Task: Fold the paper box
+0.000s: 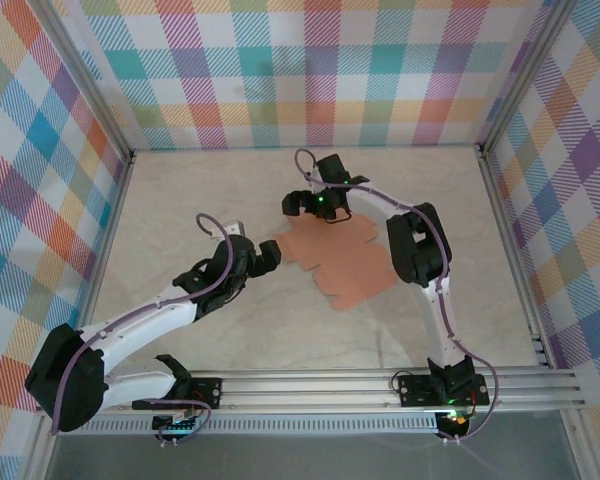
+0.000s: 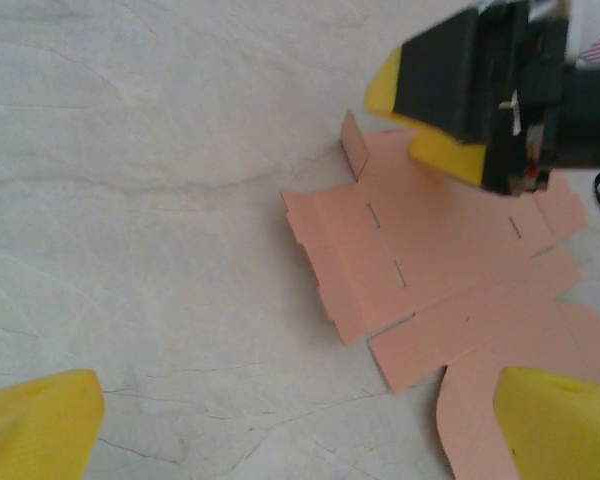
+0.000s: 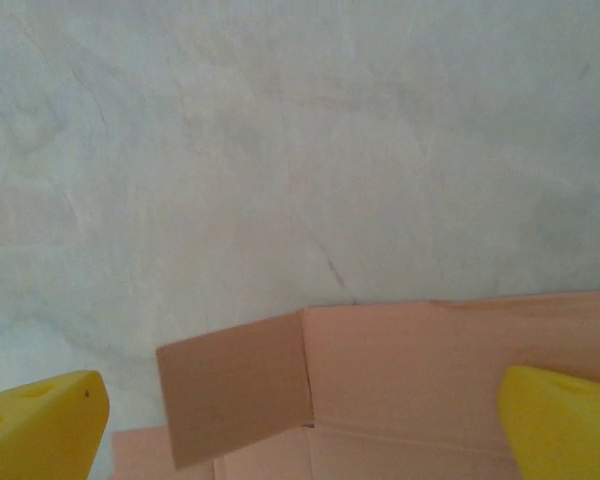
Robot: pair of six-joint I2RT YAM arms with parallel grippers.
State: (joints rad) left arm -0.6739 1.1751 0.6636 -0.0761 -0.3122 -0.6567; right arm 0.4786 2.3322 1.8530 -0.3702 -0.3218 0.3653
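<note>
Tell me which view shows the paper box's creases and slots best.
Left wrist: the paper box lies close, unfolded, slots and fold lines plain, though the right fingers cover part of it. Top external gives its flat outline, small, without detail. Right wrist catches one edge and a lifted flap.

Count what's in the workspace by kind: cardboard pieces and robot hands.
Cardboard: 1, the paper box, a salmon-orange die-cut sheet lying mostly flat, not yet folded
Robot hands: 2, the left hand and the right hand, both open and holding nothing
Total: 3
</note>
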